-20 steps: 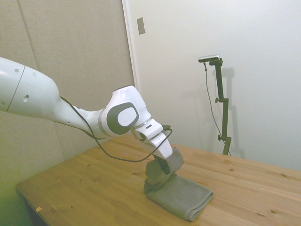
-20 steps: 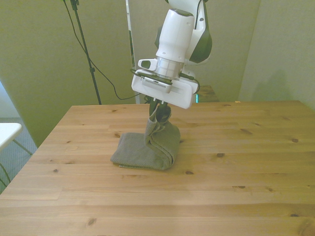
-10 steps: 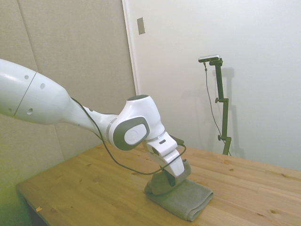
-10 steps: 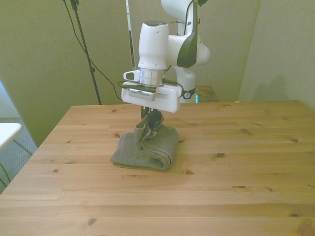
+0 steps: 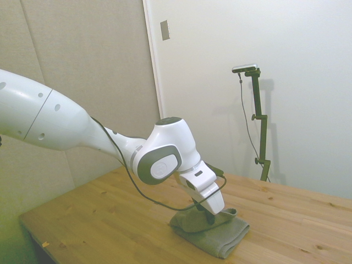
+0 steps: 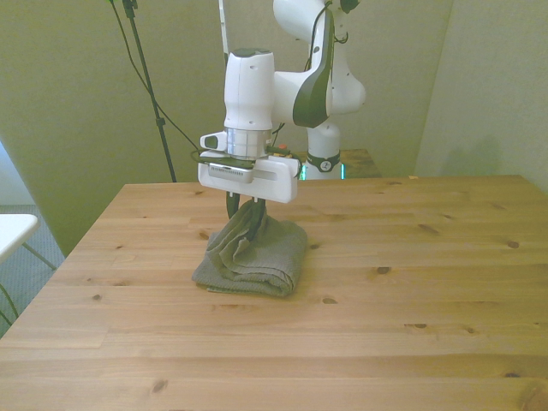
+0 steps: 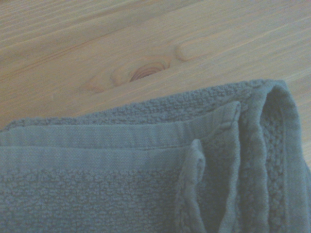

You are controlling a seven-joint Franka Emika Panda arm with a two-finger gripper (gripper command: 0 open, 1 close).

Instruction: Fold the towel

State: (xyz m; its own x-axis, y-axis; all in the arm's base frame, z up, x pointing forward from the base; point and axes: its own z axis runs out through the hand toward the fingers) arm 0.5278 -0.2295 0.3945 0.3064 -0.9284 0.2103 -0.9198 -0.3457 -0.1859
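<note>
Grey towel [image 6: 257, 255] lying folded on the wooden bench [image 6: 411, 291], long axis running across the front view, thick rounded fold toward the front view's right. Gripper [image 6: 246, 208] directly above the towel, releasing a raised flap. Hem band and terry weave [image 7: 146, 194] plain only from the wrist

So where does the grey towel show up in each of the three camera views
Side view: the towel lies on the table, low and right of centre, under the gripper.
Front view: the towel lies left of centre, below the gripper.
Wrist view: the towel fills the lower half.
Shared landmark: the wooden table.
</note>
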